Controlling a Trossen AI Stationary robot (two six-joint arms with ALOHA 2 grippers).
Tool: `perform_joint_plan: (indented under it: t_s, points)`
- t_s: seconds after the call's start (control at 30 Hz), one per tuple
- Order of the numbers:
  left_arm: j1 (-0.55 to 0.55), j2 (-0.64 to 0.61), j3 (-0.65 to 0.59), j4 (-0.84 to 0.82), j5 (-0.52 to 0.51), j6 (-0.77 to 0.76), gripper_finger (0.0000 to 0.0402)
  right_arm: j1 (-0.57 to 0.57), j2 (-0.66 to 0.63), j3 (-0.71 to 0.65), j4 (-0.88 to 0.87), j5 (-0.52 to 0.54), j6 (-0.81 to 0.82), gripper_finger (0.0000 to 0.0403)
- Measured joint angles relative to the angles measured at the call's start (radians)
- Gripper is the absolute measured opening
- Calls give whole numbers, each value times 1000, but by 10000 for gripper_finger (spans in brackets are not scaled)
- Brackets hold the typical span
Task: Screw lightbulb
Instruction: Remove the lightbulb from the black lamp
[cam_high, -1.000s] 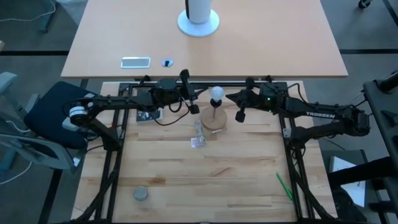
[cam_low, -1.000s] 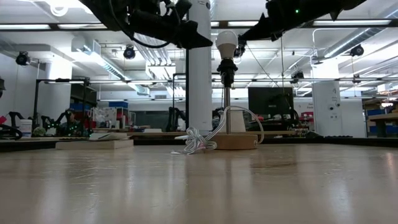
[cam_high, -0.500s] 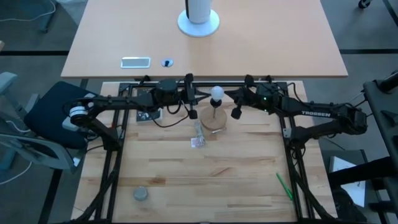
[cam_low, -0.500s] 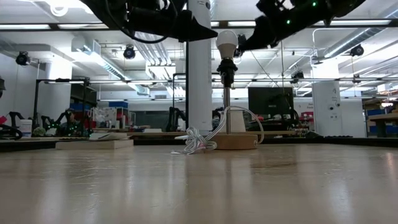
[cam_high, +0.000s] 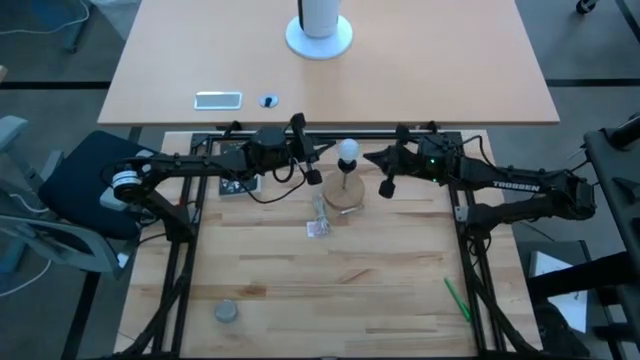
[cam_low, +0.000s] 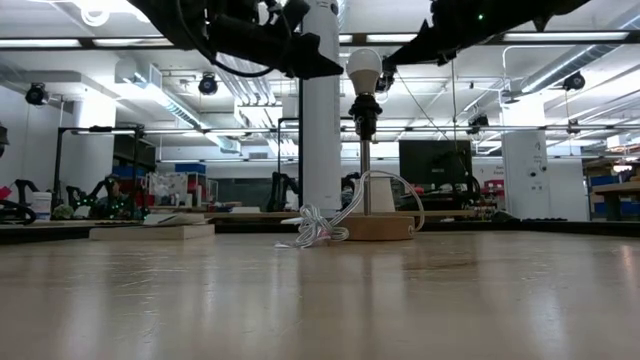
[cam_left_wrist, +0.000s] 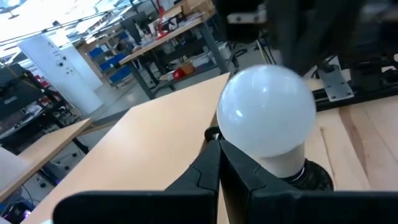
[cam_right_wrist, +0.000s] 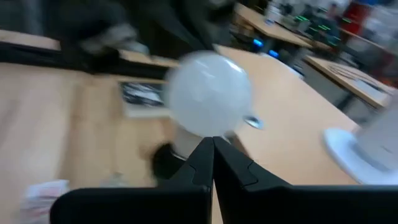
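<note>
The white lightbulb (cam_high: 348, 151) stands upright, its base in the black socket (cam_low: 365, 108), which sits on a thin stem above a round wooden disc (cam_high: 345, 196). Both grippers hover level at the bulb's height. My left gripper (cam_high: 322, 155) is shut, its tip (cam_left_wrist: 219, 144) just short of the bulb (cam_left_wrist: 267, 112) on the table's left side. My right gripper (cam_high: 370, 158) is shut too, its tip (cam_right_wrist: 212, 142) pointing at the bulb (cam_right_wrist: 208, 93) from the table's right side. In the high view a small gap shows between each tip and the bulb.
A bundled white cord and crumpled clear wrapper (cam_high: 319, 226) lie just near of the disc. A grey round piece (cam_high: 227, 312) sits near the front left and a green stick (cam_high: 457, 298) at the front right. A black card (cam_high: 238, 186) lies under the left arm.
My right gripper went a little toward the bulb, dipping its tip, then drew back to where it was a second ago. The bulb and its stand have stayed put.
</note>
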Motion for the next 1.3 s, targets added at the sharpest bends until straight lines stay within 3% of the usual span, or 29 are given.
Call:
perform_joint_plan:
  t_s: [0.17, 0.33, 0.53, 0.63, 0.9, 1.03, 1.3]
  points:
    - [0, 20, 0, 5, 4, 0, 0, 0, 26, 0, 46, -23, -4, 0]
    - [0, 23, 0, 6, 72, 0, 0, -4, 57, 0, 77, -16, -8, 0]
    - [-4, 19, 0, -1, 153, -1, 0, -7, 60, 0, 88, 122, -1, 0]
    - [-7, 17, 0, -8, 202, -1, 0, -8, 61, 0, 80, 138, 3, 0]
    - [-5, -2, 0, -7, 125, -11, 0, -7, 37, 0, 30, 122, 6, 0]
    - [-2, -1, 0, -5, 48, -11, 0, -7, 22, 0, 4, -26, 20, 0]
    - [-3, 24, 0, 11, 53, -6, 0, -5, 39, 0, 53, -51, 26, 0]
